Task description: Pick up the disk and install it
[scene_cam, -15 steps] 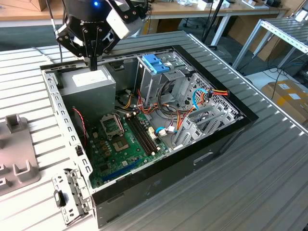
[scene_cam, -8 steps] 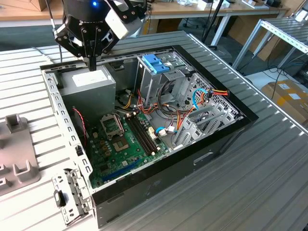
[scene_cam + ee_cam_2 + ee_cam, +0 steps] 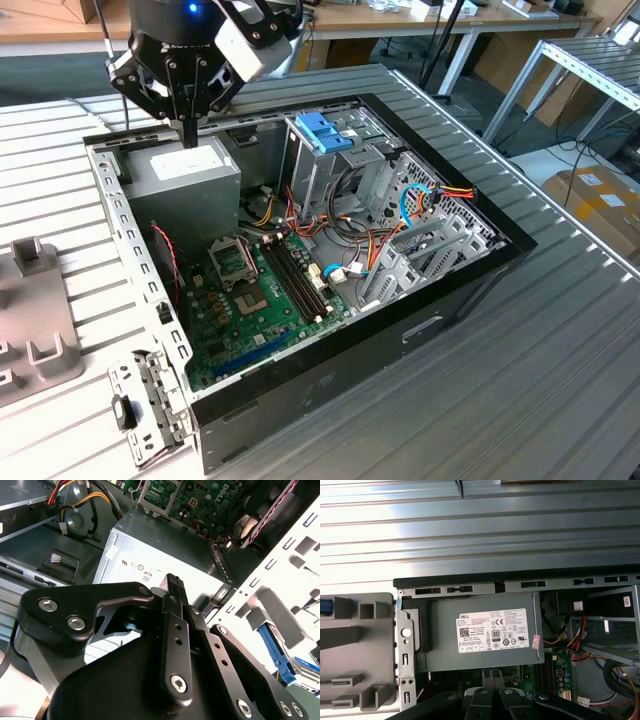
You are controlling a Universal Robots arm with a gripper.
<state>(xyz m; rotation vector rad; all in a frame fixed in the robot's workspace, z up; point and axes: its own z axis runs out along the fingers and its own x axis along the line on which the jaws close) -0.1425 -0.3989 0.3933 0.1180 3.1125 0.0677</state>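
Ribbed metal tabletop [image 3: 560, 380] bears an open case [image 3: 330, 375]; black jaws, together, hover over its boxy power supply [image 3: 195, 170].

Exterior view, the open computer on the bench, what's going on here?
A robot arm is working over an open computer case lying on a metal bench. Its end effector is closed, holding nothing, and hangs right over the grey power supply in the case's corner. Whether it touches is unclear. The blue bracket sits on the drive cage further in.
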